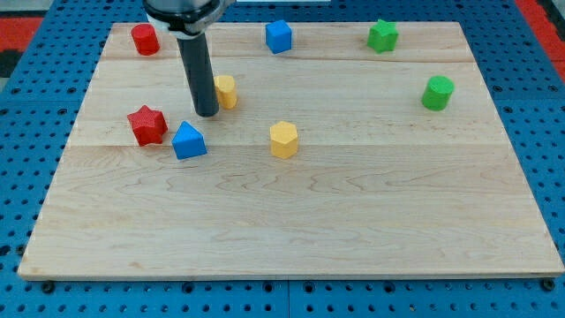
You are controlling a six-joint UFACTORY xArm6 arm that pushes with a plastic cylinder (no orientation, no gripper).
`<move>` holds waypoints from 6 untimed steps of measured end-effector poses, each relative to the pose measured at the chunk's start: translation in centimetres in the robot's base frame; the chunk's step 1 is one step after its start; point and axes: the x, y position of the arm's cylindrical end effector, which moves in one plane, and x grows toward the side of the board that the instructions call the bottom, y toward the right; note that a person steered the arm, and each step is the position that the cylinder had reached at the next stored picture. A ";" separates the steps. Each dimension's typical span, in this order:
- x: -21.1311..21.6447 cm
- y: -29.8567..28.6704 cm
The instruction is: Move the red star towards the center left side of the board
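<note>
Red star [147,124] lies on the wooden board [291,230] toward the view's left, roughly halfway between the board's top and bottom edges and a little in from the left edge. Just beside it on the view's right sits a blue triangular block [188,140], the two nearly touching, though whether they actually meet cannot be made out. My tip [207,113] rests on the board above and slightly right of that blue block, near the red star but apart from it, and it stands right against a yellow block [227,91] that it partly hides, so that block's shape is unclear. The rod has no jaws to be apart or together; it clamps nothing. A yellow hexagonal block [283,140] sits near the board's middle. Along the top edge are a red cylinder [145,39] at the view's left, a blue cube [278,36] near the centre, and a green star [382,35] further right. A green cylinder [437,93] stands near the right edge, well apart from the others.
</note>
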 end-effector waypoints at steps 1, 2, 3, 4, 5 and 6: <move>3.2 -2.7; 4.0 -5.5; 3.0 -5.6; 0.9 -4.1; 1.0 -8.1; 1.1 -8.8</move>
